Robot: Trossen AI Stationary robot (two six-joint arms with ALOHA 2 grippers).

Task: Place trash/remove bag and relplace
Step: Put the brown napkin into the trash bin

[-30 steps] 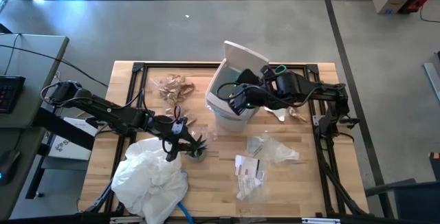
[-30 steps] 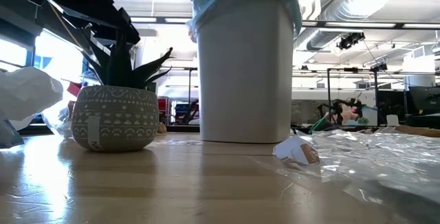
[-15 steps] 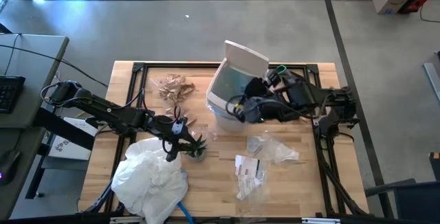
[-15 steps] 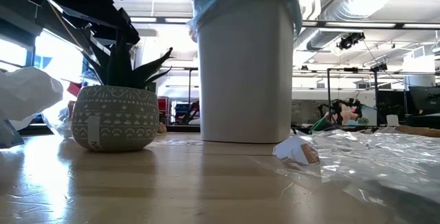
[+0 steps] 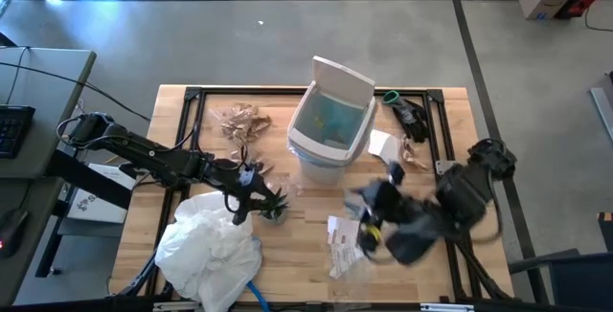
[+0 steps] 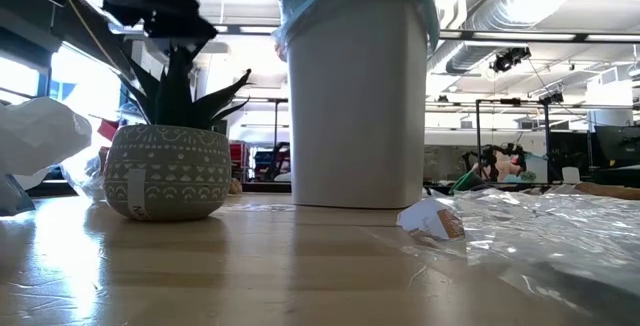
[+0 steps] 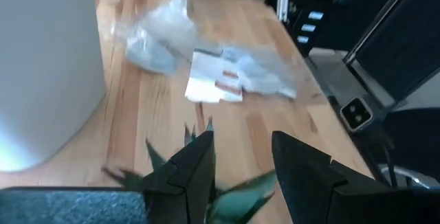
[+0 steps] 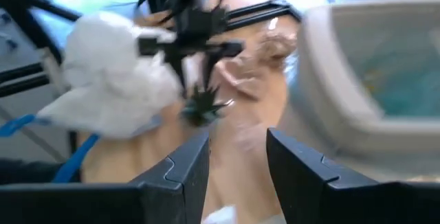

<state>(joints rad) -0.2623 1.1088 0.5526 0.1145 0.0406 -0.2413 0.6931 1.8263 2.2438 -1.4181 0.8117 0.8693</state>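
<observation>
The white bin (image 5: 329,132) stands at the table's far middle with its lid up; the light-blue bag (image 5: 330,119) lines it and laps over its rim (image 6: 287,16). The trash lies loose: brown paper (image 5: 239,121) at the far left, white scraps (image 5: 345,234) and clear wrappers (image 5: 385,209) right of centre. My right gripper (image 5: 370,235), blurred, hangs above those scraps; it is open with nothing between its fingers (image 8: 237,157). My left gripper (image 5: 251,186) is open (image 7: 244,141) just above the leaves of a small potted plant (image 5: 273,207).
A big crumpled white bag (image 5: 213,245) fills the near left corner. A white scrap (image 5: 383,144) lies right of the bin, beside a dark tool (image 5: 410,116). The plant's pot (image 6: 165,171) stands left of the bin in the low view.
My right gripper has swung away from the bin's rim toward the table's near edge, moving fast, and now hangs over the scraps and wrappers. The bin, the bag in it and the trash on the table have stayed where they were.
</observation>
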